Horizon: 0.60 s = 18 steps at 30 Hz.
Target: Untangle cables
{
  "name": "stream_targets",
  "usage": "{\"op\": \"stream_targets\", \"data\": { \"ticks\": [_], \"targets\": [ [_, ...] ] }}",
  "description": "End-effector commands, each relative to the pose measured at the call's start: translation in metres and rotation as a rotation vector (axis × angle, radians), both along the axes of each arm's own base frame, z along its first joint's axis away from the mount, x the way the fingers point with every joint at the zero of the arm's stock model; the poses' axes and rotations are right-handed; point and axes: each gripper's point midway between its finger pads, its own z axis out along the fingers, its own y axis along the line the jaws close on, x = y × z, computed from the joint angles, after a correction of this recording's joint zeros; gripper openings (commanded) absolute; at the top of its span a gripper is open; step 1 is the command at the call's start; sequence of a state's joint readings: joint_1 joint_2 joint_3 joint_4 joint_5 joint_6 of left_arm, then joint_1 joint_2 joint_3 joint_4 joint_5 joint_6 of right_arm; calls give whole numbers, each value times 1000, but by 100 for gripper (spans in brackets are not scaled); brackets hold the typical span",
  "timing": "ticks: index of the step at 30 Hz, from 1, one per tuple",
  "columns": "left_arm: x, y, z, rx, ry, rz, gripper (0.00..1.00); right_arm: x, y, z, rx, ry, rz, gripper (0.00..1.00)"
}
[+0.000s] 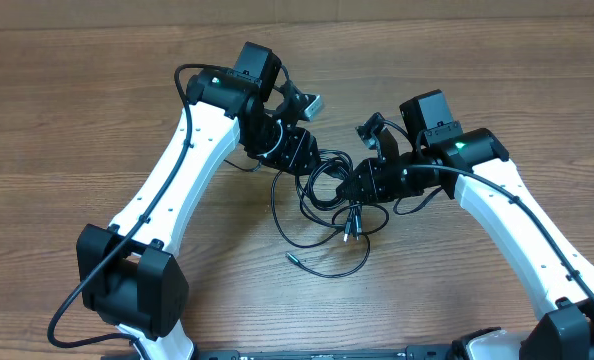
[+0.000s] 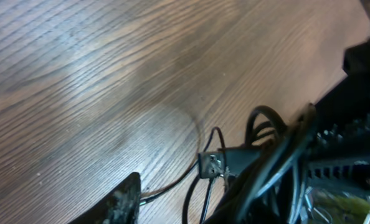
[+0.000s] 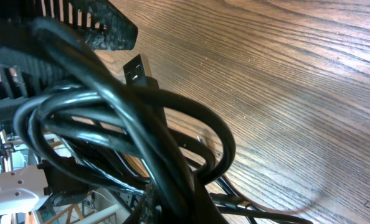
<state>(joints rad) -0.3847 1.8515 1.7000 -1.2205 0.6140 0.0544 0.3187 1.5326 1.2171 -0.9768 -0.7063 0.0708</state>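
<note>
- The cables (image 1: 329, 200) sit mid-bench (image 1: 457, 290) as one black knot between the two tools, with loose loops trailing toward the near side.
- A grey plug tip (image 1: 351, 228) hangs just near of the knot.
- The left tool (image 1: 307, 160) reaches into the knot's far-left edge. Its wrist view shows one finger (image 2: 126, 198) with a thin cord beside it, and I cannot tell whether it is spread or closed.
- The right tool (image 1: 362, 182) is shut at the bundle on the right side. Thick loops (image 3: 141, 118) pass under its upper finger (image 3: 110, 31), raised off the wood.
- A flat plug (image 3: 135, 70) sticks out of the bundle.
</note>
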Motion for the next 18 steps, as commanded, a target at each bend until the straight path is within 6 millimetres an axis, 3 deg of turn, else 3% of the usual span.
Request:
{"op": "stream_targets", "data": {
  "ticks": [1, 7, 12, 15, 16, 18],
  "targets": [
    [-19, -12, 17, -106, -17, -116, 40, 6, -4, -3, -33, -13, -29, 4],
    [-24, -11, 18, -112, -21, -152, 38, 27, -40, -27, -257, 44, -312, 4],
    [-26, -16, 23, -156, -10, -159, 39, 26, -37, -25, -237, 56, -315, 4],
    [-22, -15, 21, -141, -34, -157, 44, 22, -23, -17, -154, 50, -240, 4],
    [-15, -11, 16, -98, -65, -150, 50, 18, -12, -9, -85, 45, -177, 4],
    [-11, -9, 13, -76, -83, -146, 51, 16, -8, -6, -60, 52, -166, 4]
  ]
}}
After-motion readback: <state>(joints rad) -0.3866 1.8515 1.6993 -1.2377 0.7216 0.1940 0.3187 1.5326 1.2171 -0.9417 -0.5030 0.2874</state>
